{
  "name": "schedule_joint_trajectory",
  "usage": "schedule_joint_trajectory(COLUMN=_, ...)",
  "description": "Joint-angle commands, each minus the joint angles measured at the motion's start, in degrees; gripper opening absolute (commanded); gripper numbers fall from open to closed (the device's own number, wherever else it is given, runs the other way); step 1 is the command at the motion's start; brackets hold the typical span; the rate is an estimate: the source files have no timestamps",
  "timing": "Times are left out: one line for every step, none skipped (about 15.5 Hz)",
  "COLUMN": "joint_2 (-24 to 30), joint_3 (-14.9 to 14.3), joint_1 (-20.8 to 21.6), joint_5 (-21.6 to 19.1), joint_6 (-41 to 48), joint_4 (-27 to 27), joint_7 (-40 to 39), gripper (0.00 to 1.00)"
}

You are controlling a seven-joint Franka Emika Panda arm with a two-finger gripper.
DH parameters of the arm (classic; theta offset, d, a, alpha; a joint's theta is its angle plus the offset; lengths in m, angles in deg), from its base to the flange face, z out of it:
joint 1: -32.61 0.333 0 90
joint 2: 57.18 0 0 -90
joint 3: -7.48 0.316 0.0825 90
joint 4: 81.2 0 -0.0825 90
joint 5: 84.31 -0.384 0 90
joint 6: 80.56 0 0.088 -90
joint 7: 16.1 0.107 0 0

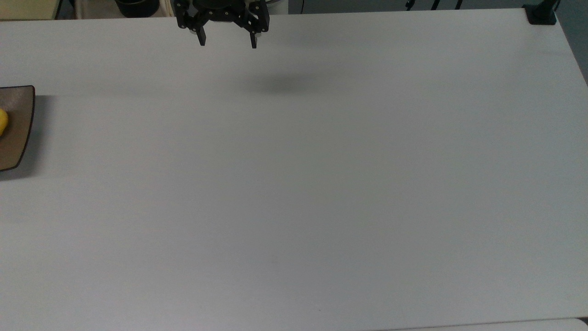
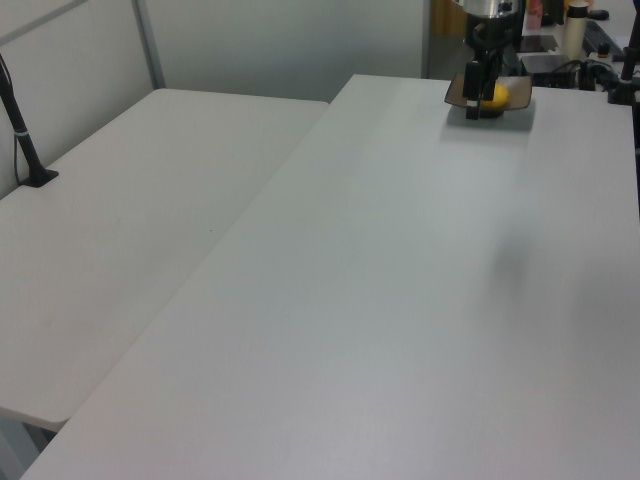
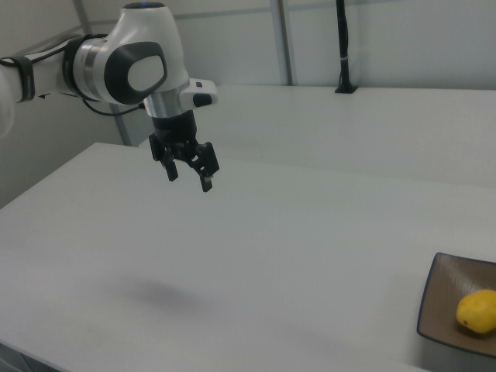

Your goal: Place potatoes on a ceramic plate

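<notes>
Yellow potato on the brown plate, dark fingers seemingly hanging in front.

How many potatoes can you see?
1. The potato sits on the plate, at the right view's lower right. The open claw hangs empty, far away from it. The plate is cut off by the picture's edge, so more could be hidden.
</notes>
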State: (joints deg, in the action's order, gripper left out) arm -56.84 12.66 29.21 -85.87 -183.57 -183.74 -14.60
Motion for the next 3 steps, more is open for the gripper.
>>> schedule_joint_trajectory(joint_2=-0.07, joint_3=-0.52, joint_1=0.59, joint_5=1.56, joint_6=-1.84, joint_4=-0.29, joint_7=-0.88, gripper=1.0)
schedule_joint_trajectory(joint_2=-0.07, joint_3=-0.52, joint_1=0.68, joint_5=1.56, joint_6=-1.84, joint_4=-0.29, joint_7=-0.88, gripper=1.0)
schedule_joint_trajectory(joint_2=-0.07, joint_3=-0.52, joint_1=0.68, joint_5=1.56, joint_6=-1.84, joint_4=-0.29, joint_7=-0.88, gripper=1.0)
